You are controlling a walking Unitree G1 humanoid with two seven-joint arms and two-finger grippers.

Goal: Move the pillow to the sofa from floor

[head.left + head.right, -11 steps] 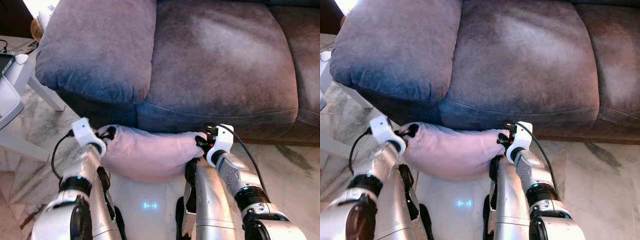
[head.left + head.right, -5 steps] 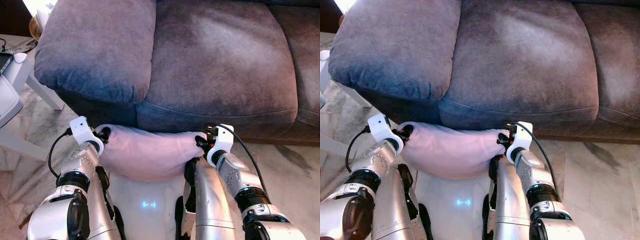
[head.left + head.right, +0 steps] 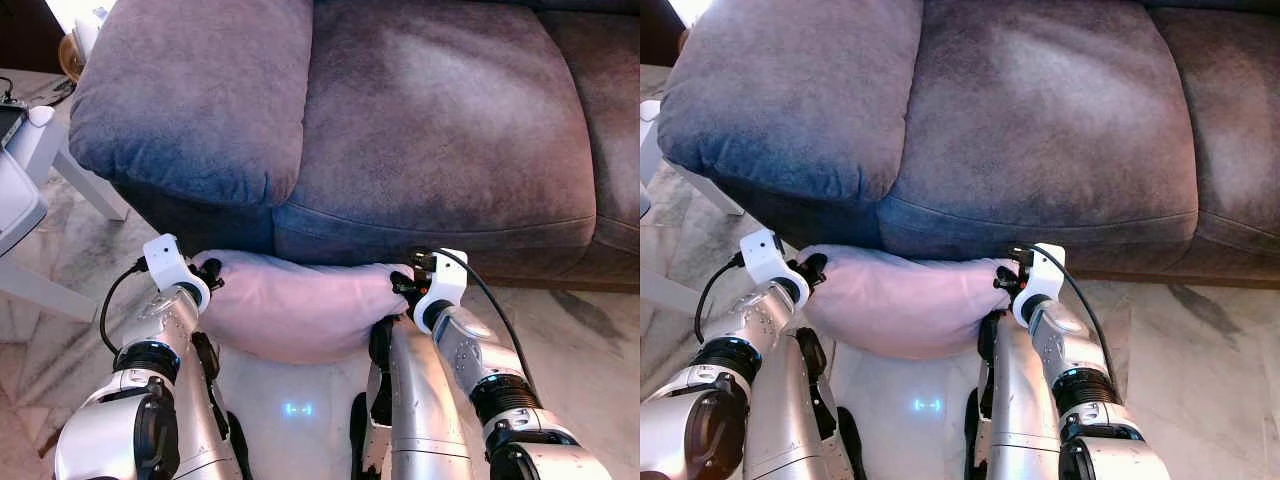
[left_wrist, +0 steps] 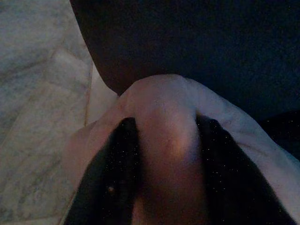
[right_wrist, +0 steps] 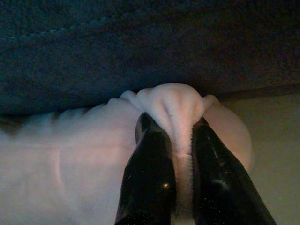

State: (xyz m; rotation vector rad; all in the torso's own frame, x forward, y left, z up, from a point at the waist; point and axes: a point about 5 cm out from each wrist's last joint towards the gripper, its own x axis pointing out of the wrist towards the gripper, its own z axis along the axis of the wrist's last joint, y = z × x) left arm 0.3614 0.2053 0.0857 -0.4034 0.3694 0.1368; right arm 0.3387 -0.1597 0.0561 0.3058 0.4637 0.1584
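A pale pink pillow (image 3: 290, 305) hangs low in front of the grey sofa (image 3: 430, 130), held at both ends just above the marble floor. My left gripper (image 3: 208, 270) is shut on its left corner; in the left wrist view the black fingers (image 4: 117, 168) pinch a fold of pillow (image 4: 164, 122). At the other end my right gripper (image 3: 400, 283) is shut on the right corner, and the right wrist view has its fingers (image 5: 150, 178) squeezing a bunched tuft of pillow (image 5: 176, 105). The pillow sits below the seat cushion's front edge.
A white side table (image 3: 25, 165) stands at the left, beside the sofa's arm cushion (image 3: 190, 90). Marble floor (image 3: 570, 330) stretches to the right under the sofa front. My own legs and torso are below the pillow.
The left gripper stayed in place with the pillow's corner. The right gripper and the pillow's right end stayed put.
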